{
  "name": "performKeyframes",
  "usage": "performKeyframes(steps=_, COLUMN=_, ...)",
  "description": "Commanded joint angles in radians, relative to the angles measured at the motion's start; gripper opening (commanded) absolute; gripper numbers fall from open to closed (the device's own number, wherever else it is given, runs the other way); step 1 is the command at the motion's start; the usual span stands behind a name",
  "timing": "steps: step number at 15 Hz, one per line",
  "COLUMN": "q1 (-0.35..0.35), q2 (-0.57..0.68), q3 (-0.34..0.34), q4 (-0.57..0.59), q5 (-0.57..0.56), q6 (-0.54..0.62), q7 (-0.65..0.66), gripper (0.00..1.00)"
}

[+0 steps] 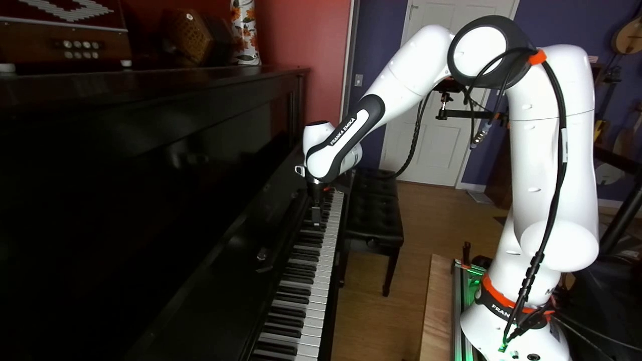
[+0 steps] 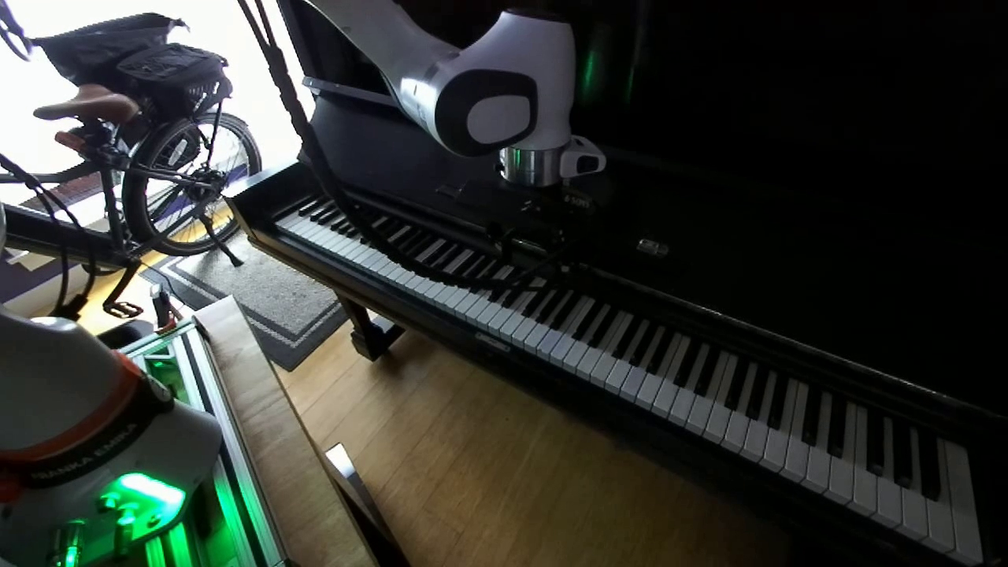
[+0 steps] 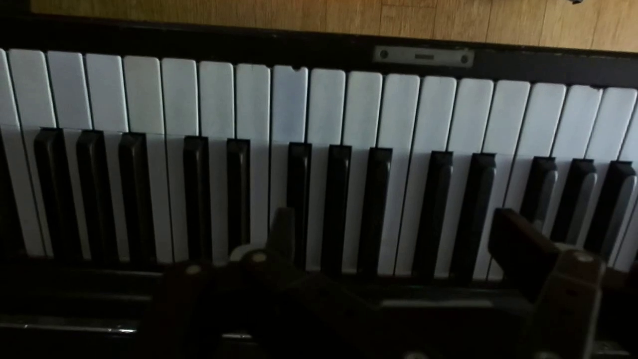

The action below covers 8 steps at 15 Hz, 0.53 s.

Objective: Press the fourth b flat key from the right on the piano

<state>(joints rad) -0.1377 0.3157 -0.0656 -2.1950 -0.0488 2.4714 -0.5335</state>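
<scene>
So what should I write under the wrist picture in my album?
Open gripper over a row of black and white piano keys.

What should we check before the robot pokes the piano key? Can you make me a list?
Piano opened up: ok, its long row of keys is showing.
Hand over the row: ok, in the wrist view it reaches across the black keys.
Hand shut, so it would likely poke just one key: not ok, its fingers are wide apart.
Lined up with the fourth B flat from the right: cannot tell, the wrist view shows only part of the row.
Black cable off the keys: cannot tell, it crosses in front of them in an exterior view, but touching can't be judged.
</scene>
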Motion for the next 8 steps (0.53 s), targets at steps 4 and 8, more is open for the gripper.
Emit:
performKeyframes(steps=4, q1=-0.048, q2=0.043, q3=0.033, q4=0.027, q5=0.021, q6=0.060, q7=-0.048, gripper=1.00)
performKeyframes(steps=8, q1=-0.069, q2=0.086, q3=0.033, q4=0.050, q5=0.007, q6=0.134, q7=-0.067, gripper=0.96)
